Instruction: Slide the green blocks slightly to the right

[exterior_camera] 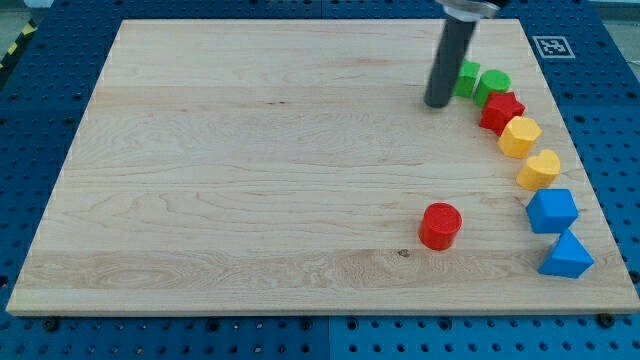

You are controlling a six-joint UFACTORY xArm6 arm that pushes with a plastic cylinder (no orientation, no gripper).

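Note:
Two green blocks sit near the view's top right of the wooden board [250,170]. One green block [467,78] is partly hidden behind my rod; its shape is unclear. A green cylinder [493,84] lies just right of it, touching or nearly touching. My tip [437,103] rests on the board just left of and slightly below the hidden green block, close to it.
A curved row runs down the right side below the greens: a red star [502,111], a yellow hexagon [520,136], a yellow heart [540,170], a blue cube-like block [552,210], a blue triangle [567,255]. A red cylinder [440,225] stands alone lower down.

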